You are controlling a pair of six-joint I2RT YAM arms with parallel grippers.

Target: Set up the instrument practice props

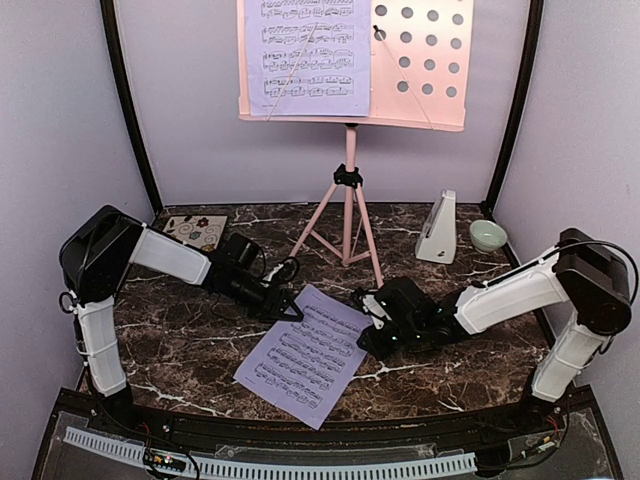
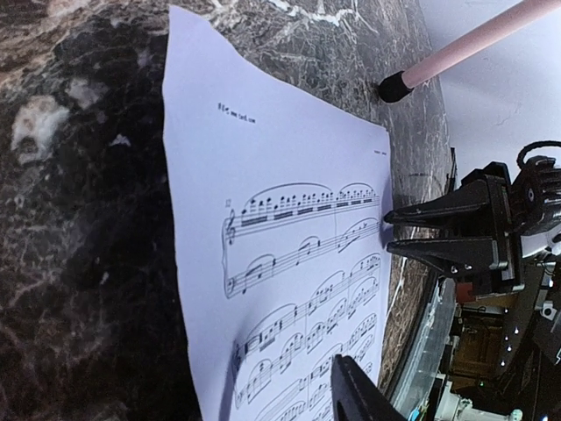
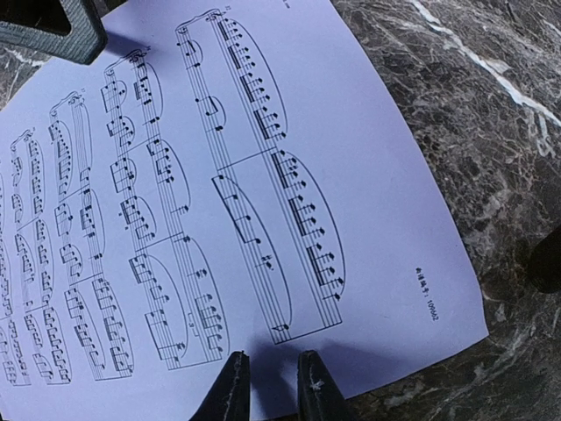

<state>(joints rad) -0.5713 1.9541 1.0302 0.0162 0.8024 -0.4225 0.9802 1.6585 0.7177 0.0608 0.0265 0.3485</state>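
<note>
My right gripper is hovering, jaws slightly apart, over the right edge of the loose sheet-music page, which is lying flat on the counter. My left gripper is meeting its far-left corner; I cannot tell its spread. The page is likely light, limp and slippery, so I am favouring an edge pinch.

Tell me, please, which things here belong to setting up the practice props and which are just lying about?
For the job: pink music stand, page on the stand, page on the table, white metronome.
Lying about: floral tile, green bowl.
</note>
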